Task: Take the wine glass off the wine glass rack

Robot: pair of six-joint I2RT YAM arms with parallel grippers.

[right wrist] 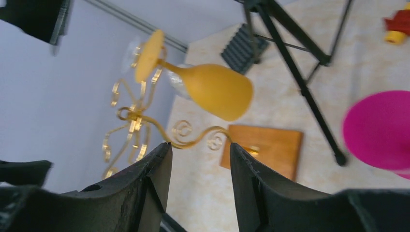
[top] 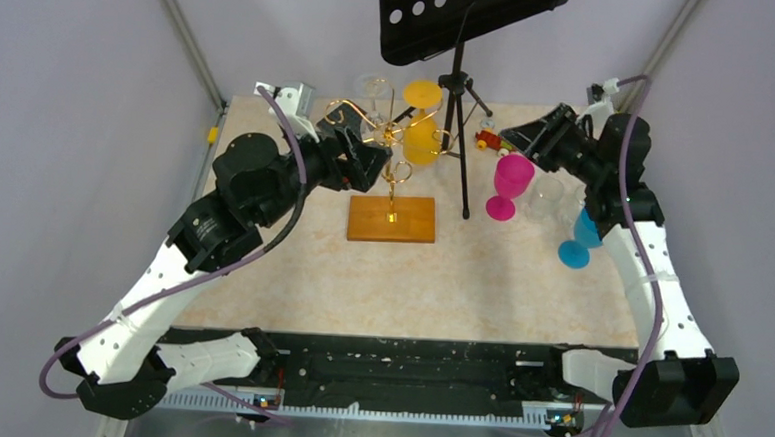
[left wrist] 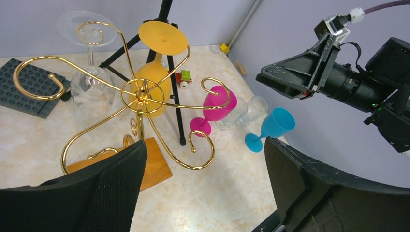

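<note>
The gold wire wine glass rack (top: pixel 393 139) stands on its orange-brown wooden base (top: pixel 391 219) at the back middle of the table. A yellow wine glass (top: pixel 424 120) hangs upside down from one arm, and a clear wine glass (top: pixel 370 92) hangs from another. My left gripper (top: pixel 369 164) sits just left of the rack's stem. In the left wrist view it (left wrist: pixel 203 169) is wide open and empty, above the rack (left wrist: pixel 140 94). My right gripper (top: pixel 515 138) hovers to the right of the rack. In its own view it (right wrist: pixel 200 157) is open and empty, facing the yellow glass (right wrist: pixel 212 89).
A black tripod music stand (top: pixel 461 82) rises right beside the rack. A pink glass (top: pixel 510 185), a clear glass (top: pixel 545 197) and a blue glass (top: pixel 578 239) stand on the table at the right. A dark studded plate (left wrist: pixel 29 87) and a small toy (top: pixel 486 140) lie at the back.
</note>
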